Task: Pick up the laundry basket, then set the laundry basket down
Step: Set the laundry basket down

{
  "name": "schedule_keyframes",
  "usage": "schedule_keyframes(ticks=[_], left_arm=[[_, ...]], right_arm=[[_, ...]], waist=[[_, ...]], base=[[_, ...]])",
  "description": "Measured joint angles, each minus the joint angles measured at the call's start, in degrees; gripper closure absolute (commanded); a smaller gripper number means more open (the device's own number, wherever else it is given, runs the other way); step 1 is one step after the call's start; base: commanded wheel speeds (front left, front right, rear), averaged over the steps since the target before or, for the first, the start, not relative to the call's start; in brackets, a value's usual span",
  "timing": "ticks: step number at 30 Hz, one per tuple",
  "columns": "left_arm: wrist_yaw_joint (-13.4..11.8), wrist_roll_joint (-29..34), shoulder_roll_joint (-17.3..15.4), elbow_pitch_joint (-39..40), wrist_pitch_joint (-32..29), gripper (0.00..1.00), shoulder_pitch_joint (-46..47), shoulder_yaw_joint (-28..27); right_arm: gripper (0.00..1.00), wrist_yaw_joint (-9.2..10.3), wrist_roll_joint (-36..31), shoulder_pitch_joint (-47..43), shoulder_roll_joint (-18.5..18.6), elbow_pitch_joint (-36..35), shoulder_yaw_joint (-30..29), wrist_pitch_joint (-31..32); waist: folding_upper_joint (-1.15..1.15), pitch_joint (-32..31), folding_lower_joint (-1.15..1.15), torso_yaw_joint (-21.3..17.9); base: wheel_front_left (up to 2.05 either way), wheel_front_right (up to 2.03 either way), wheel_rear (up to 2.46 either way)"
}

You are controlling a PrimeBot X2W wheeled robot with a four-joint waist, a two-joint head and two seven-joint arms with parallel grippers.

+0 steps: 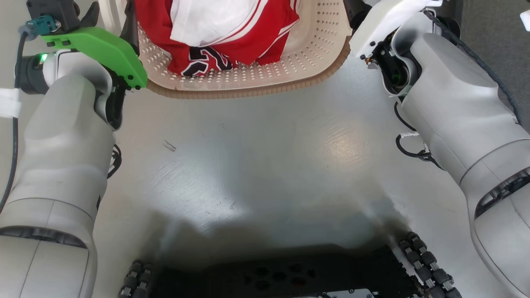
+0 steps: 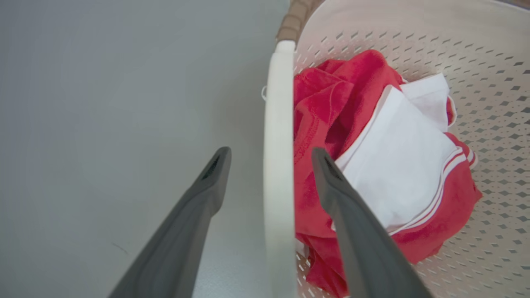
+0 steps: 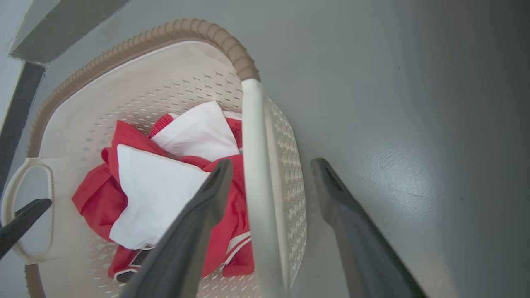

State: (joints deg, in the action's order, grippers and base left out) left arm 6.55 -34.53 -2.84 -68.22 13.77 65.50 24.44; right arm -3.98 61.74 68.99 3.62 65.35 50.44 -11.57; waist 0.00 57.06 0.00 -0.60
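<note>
Cream perforated plastic forms the laundry basket [image 1: 319, 49], seen from the head camera at the top of the frame, ahead of the robot's dark wheeled base [image 1: 265, 277] and between the two pale forearms. A brown woven-look rim [image 1: 248, 89] edges it. A red jersey [image 1: 248, 41] and a white garment [image 1: 207, 16] lie bunched inside. Whether the basket's underside touches the grey floor [image 1: 265, 165] cannot be told.

Left wrist view: the left gripper [image 2: 271, 151] is spread, its two dark fingers straddling the white left handle [image 2: 279, 124], one finger outside the basket [image 2: 476, 49] and one over the jersey [image 2: 331, 103], with a gap showing on each side.

Right wrist view: the right gripper [image 3: 272, 162] is likewise spread astride the white right handle [image 3: 253, 132], the inner finger just beside it and the outer finger apart from it.
</note>
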Motion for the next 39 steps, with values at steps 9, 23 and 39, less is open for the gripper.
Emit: schedule_keyframes(ticks=[9,23,39], left_arm=[[0.1,0.0,0.0,-1.2,0.4,0.0,-1.4,-0.1],[0.5,-0.3,-0.3,-0.5,0.5,0.0,-7.0,-0.8],[0.6,-0.4,-1.8,6.7,0.5,0.0,-15.4,-2.9]], right_arm=[[0.0,-0.03,0.5,-1.8,0.0,0.6,0.7,-0.5],[0.0,-0.57,1.1,-6.3,0.0,0.8,1.9,-1.5],[0.0,-1.57,0.9,-12.9,-0.1,0.7,3.5,-2.3]], waist=[[0.0,-3.4,0.0,-0.2],[0.0,-11.1,0.0,-0.8],[0.0,-23.6,0.0,-1.9]], base=[[0.0,0.0,0.0],[0.0,0.0,0.0],[0.0,0.0,0.0]])
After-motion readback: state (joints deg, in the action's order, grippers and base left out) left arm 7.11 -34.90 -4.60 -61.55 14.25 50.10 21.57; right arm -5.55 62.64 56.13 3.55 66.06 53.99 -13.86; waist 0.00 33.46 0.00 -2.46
